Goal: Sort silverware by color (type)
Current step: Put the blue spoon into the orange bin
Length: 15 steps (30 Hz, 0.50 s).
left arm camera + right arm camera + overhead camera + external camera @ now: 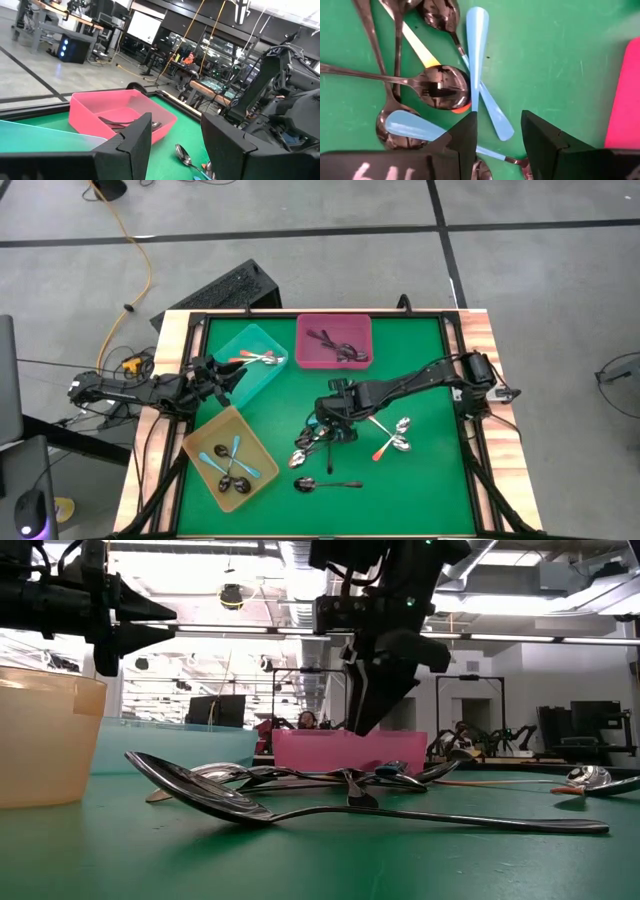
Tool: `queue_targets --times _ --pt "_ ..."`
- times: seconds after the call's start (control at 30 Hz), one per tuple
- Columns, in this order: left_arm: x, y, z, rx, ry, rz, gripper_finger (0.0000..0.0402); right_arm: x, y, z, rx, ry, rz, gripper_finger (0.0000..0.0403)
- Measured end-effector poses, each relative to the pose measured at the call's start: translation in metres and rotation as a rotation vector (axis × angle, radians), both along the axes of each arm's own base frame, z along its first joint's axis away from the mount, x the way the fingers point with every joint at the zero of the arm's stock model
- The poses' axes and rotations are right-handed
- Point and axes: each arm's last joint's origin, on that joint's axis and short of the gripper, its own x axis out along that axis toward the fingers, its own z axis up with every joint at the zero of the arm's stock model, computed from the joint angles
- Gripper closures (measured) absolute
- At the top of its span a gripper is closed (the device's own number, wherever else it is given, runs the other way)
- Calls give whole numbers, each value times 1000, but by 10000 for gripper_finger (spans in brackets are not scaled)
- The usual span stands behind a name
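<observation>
nearest: dark metal spoon lies alone at the front of the green table, bowl toward the yellow tray side, handle pointing the other way; same spoon apart from the spoon pile on its front side
right arm: reaches from the right edge of the table across to the spoon pile, wrist bent down
right gripper: hangs just above the pile, fingers spread, nothing between them; a light blue handle lies right under the gap
left arm: stretched in from the left edge, gripper level, between teal tray and yellow tray
left gripper: at the teal tray's edge, fingers part open, holding nothing
writing: white marks on right gripper body, cut off, cannot read
teal tray: left of the pile, holds spoons with orange-red handles
pink tray: behind the pile, holds dark all-metal spoons
yellow tray: front left of the pile, holds spoons with light blue handles
unsorted silverware: pile mid-table, mixed blue, orange-red and dark; a few more spoons just right of the pile, one with an orange-red handle
</observation>
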Motion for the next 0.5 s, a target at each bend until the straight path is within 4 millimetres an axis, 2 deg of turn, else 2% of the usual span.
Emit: queue_targets --times 0.13,0.5 --pt "0 0 0 0 0 0 243 -4 1 -13 -24 91 26 241" --pt "0 0 -2 1 16 6 243 -15 -12 -11 -92 248 184 241"
